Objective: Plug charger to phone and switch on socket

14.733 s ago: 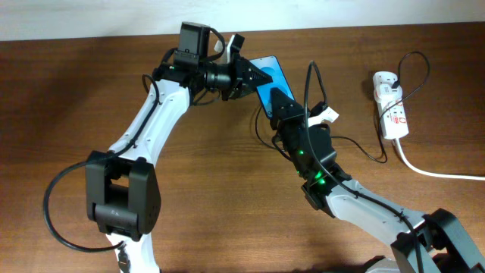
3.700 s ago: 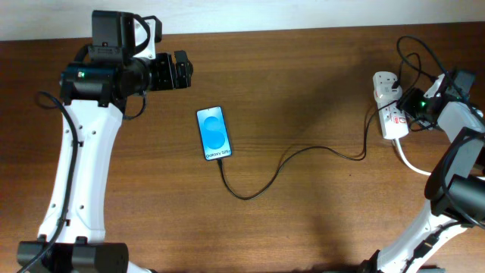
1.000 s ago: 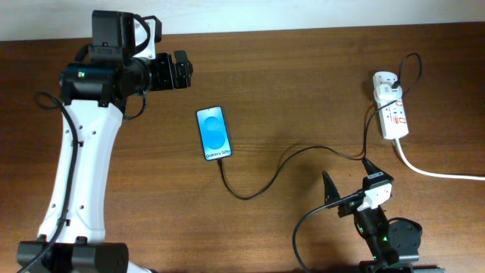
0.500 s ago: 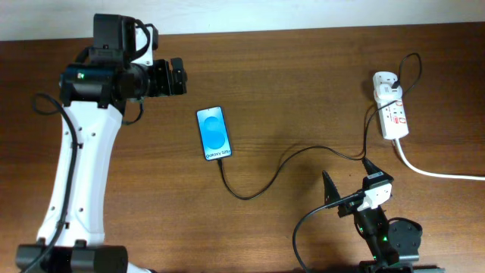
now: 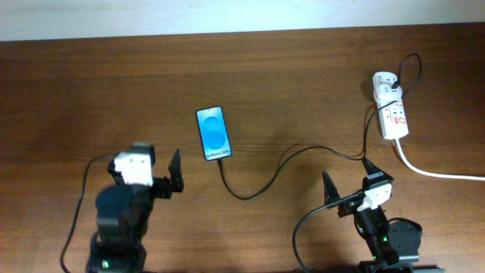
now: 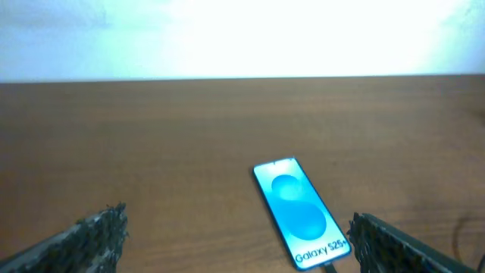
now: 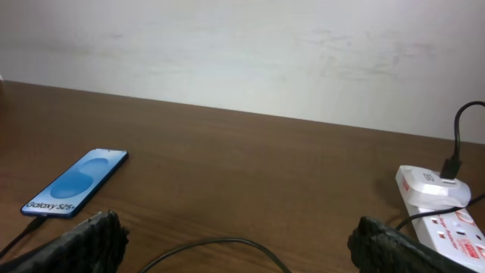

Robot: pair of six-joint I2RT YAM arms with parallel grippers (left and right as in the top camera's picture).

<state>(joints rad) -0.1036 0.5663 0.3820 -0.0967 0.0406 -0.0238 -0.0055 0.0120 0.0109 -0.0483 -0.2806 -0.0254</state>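
Note:
The phone (image 5: 214, 133) lies flat on the brown table with its blue screen lit; it also shows in the left wrist view (image 6: 299, 212) and the right wrist view (image 7: 76, 183). The charger (image 5: 261, 178), a thin black cable, runs from the phone's near edge in a loop to the socket (image 5: 392, 114) at the far right, where its other end is plugged in. In the right wrist view the charger (image 7: 220, 246) curves between my fingers. My left gripper (image 5: 145, 176) sits open and empty near the front left. My right gripper (image 5: 348, 176) sits open and empty at the front right, above the cable.
A thick white cord (image 5: 436, 171) leaves the socket (image 7: 443, 208) toward the right edge. A pale wall stands behind the table's far edge. Both arms are folded low at the front edge.
My left arm has dropped from its raised reach at the back left and folded down at the front left. The right arm has moved back to the front right, and the phone, held up before, now lies on the table.

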